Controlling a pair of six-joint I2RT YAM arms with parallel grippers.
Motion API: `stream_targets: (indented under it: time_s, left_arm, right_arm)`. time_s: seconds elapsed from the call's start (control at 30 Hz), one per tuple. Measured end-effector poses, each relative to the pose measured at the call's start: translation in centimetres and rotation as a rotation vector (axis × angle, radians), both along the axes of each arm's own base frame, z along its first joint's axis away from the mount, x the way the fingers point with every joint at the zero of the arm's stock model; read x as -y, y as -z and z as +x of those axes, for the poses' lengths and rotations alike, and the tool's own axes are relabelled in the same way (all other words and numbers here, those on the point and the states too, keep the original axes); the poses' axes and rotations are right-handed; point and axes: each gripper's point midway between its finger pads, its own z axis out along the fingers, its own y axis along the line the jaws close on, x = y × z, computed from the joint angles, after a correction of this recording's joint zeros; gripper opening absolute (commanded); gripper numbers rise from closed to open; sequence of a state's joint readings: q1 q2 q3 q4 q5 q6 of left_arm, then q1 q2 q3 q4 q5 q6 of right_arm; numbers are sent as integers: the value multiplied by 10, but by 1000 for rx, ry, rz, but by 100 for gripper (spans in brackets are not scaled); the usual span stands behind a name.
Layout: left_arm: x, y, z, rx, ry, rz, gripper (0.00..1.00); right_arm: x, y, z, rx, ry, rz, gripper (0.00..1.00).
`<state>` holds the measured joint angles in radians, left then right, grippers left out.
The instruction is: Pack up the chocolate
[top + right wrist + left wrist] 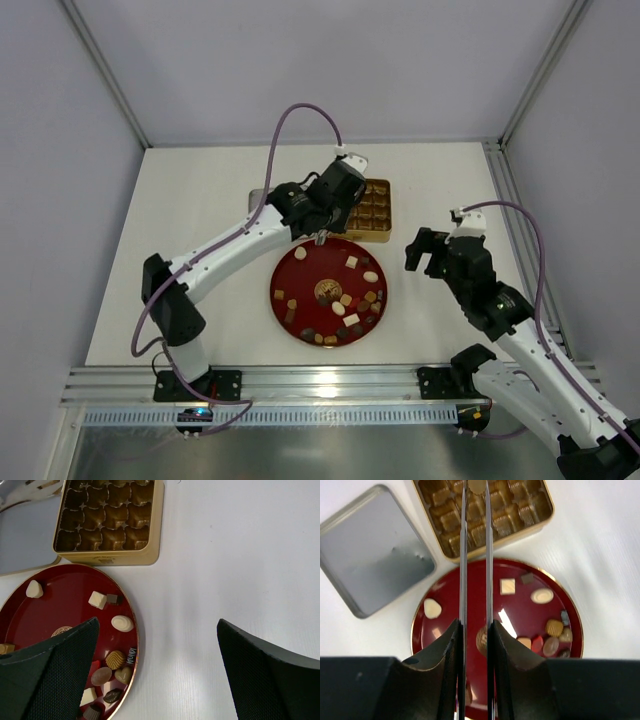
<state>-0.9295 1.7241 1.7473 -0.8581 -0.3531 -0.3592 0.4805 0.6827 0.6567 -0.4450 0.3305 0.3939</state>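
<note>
Because the chocolate was a scatter of small, light pieces with smooth, probably slippery shells, each would likely take only a gentle pinch across its short sides; a hard squeeze could crack or mark it. Most pieces lay on the red plate, crowded toward its near and right side, with a few cream ones set apart. One caramel piece appeared to be pinched between the tips of the left gripper, whose thin fingers were drawn close together. That arm reached forward over the table, wrist tipped downward, at the border where the plate met the gold tin, whose cells looked unfilled. A silver lid lay just beside the tin. The right gripper hung to the right of the plate, spread wide and holding nothing.
</note>
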Motion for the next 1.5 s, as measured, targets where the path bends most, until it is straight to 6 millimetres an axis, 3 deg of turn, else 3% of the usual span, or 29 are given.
stream_targets:
  time_s: [0.2, 0.4, 0.63, 1.0, 1.5]
  left_arm:
    - [13, 14, 57, 40, -20, -3, 23]
    - [32, 31, 85, 55, 10, 3, 23]
    - [52, 40, 99, 63, 38, -7, 23]
    - [55, 76, 105, 24, 46, 49, 23]
    - [47, 79, 113, 25, 29, 64, 30]
  right_arm:
    - [4, -12, -3, 25, 9, 8, 100]
    - [7, -17, -6, 30, 17, 6, 100]
    - [9, -16, -8, 26, 21, 2, 100]
    - [9, -16, -8, 26, 22, 2, 100]
    - [9, -16, -8, 26, 22, 1, 100]
